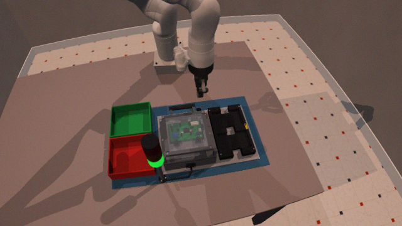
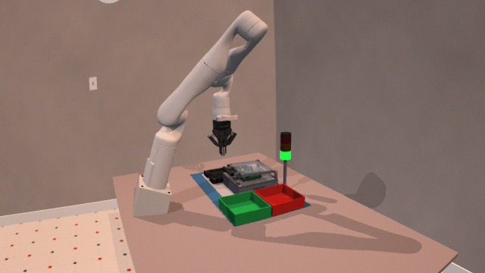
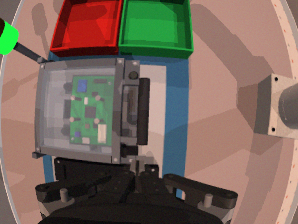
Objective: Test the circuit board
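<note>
The green board lies flat in the tester, component side up, under the clear lid. The lid looks level and down. The board's white connector is at the corner nearest the handle and tray. The pins are too small to make out. The signal light is lit green. The green bin and red bin are empty. My gripper is shut and empty, above and robot-side of the tester's handle.
The black handle sticks out on the robot side of the tester. The black tray beside the tester holds no board. The signal light's pole rises at the tester's far side, near the red bin.
</note>
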You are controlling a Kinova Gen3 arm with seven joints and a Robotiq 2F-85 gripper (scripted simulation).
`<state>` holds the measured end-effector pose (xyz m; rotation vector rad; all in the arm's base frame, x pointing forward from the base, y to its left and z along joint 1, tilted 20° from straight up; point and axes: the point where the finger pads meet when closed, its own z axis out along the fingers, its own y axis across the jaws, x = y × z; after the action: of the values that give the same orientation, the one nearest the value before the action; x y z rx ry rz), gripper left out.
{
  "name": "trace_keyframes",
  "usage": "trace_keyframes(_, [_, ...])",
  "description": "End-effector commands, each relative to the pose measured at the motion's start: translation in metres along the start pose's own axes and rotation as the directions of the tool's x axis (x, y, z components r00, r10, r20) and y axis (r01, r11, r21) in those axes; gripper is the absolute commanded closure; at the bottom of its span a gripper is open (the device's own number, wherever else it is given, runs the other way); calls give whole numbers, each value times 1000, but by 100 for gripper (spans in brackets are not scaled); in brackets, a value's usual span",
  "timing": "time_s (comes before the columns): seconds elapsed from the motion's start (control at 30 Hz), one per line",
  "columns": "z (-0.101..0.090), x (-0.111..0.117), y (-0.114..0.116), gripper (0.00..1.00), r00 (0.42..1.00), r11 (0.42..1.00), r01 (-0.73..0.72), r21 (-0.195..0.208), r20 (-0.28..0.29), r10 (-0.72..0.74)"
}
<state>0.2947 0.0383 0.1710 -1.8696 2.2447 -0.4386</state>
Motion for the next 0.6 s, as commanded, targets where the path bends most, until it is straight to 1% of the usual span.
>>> trace_keyframes(0.0, [0,0,0,100,1000,1000,0,1,0,0])
trace_keyframes(0.03, [0,0,0,74,1000,1000,0,1,0,0])
trace_keyframes(0.57, [0,0,0,74,1000,1000,0,1,0,0])
